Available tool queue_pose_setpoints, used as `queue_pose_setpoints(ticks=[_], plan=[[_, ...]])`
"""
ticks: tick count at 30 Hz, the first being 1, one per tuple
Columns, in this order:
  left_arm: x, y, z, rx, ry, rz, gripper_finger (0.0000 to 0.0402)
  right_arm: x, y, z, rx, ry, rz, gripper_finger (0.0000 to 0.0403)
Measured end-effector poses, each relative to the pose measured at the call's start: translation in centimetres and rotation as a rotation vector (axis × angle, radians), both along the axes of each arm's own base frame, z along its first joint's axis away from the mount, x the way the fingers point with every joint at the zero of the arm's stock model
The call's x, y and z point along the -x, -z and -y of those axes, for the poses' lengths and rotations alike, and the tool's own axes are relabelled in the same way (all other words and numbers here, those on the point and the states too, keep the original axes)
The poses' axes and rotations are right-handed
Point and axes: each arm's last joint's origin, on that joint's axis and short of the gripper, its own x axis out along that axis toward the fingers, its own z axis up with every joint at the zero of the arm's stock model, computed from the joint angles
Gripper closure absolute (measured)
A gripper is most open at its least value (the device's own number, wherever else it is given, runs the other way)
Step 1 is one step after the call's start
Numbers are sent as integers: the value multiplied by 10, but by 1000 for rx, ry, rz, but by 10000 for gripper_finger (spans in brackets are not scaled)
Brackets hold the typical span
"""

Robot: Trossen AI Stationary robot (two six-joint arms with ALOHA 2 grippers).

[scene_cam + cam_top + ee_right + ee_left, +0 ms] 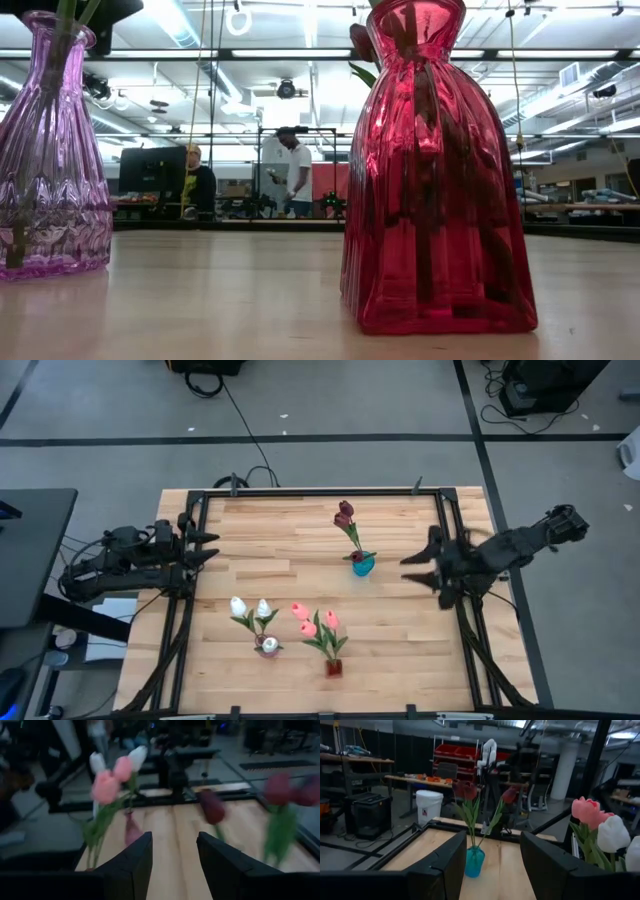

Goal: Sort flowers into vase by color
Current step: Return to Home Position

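Left gripper and right gripper hung spread and empty at opposite edges of the table; maroon tulips stood in the blue vase

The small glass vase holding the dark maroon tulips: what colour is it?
The small glass vase is teal blue, clearest in the left wrist view.

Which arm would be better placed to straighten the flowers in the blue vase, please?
Right, probably: the right pincer sits open close beside the blue vase; the left pincer is farther off.
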Motion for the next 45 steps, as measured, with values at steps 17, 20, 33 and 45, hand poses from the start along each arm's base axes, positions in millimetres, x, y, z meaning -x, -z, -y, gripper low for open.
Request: queue_pose_setpoints(ticks=[17, 20, 33, 45], plan=[[-39, 76, 0, 43, 120, 102, 211, 49, 81, 37, -71, 61, 290, 235], [-43, 85, 0, 58, 157, 110, 211, 54, 91, 40, -57, 69, 328, 235], [-47, 101, -2, 0, 64, 39, 211, 70, 108, 51, -105, 197, 460, 236], [-47, 104, -1, -36, 101, 3, 223, 62, 119, 58, -25, 245, 577, 265]])
